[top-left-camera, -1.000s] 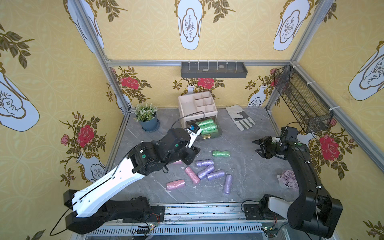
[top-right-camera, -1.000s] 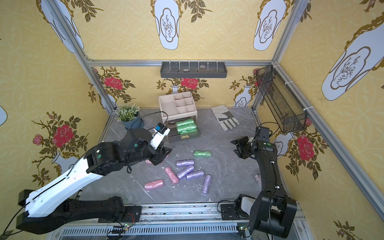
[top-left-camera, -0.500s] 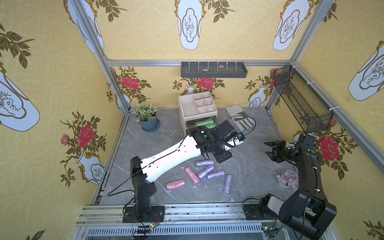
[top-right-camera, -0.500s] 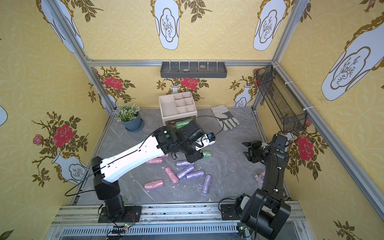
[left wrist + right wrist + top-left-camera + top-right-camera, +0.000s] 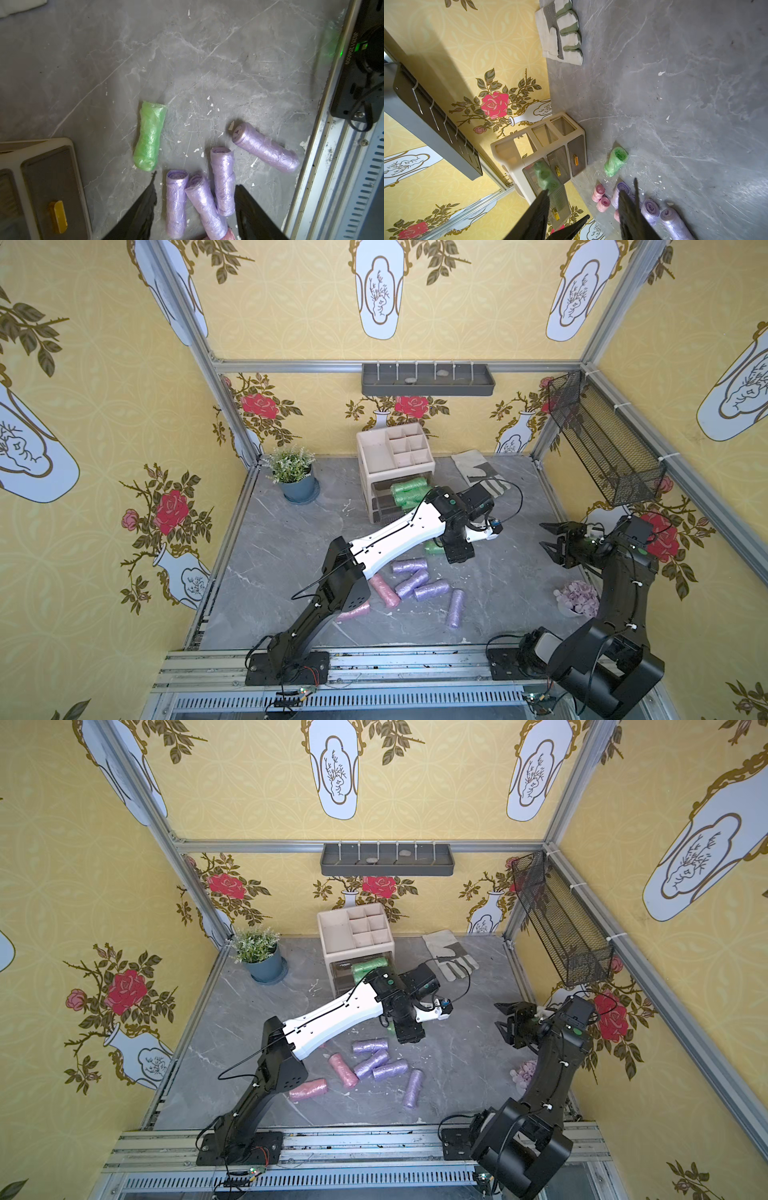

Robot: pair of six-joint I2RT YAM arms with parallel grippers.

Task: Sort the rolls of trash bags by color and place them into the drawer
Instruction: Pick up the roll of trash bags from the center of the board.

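Four lilac rolls (image 5: 371, 1063) of crinkly, shiny film lie on the grey marble table (image 5: 257, 1019) in front of the chest (image 5: 336, 932). Three of them bunch together, the rearmost lying almost side to side and the other two slanting, while the fourth sits apart nearer the front rail (image 5: 374, 1142), its long axis running roughly front to back; we make out wound ends and one grey core in the left wrist view. One green roll (image 5: 150, 136) lies between that bunch and the chest, touching neither, about parallel to the nearest lilac one, and in both top views the left arm (image 5: 332, 1019) hides most of it. Two pink rolls (image 5: 343, 1071) slant just beside the bunch, one nearer the rail; we count three pink ends in the right wrist view. More green rolls (image 5: 409, 487) lie in the pulled-out drawer (image 5: 560, 201), their long axes parallel to the chest's front. The left gripper (image 5: 196, 179) hangs by the bunch, three lilac rolls showing between its spread fingers, which grip nothing. The right gripper (image 5: 550, 538) hovers well off to the right, fingers likewise apart and empty. A glove (image 5: 478, 472) lies near the chest.
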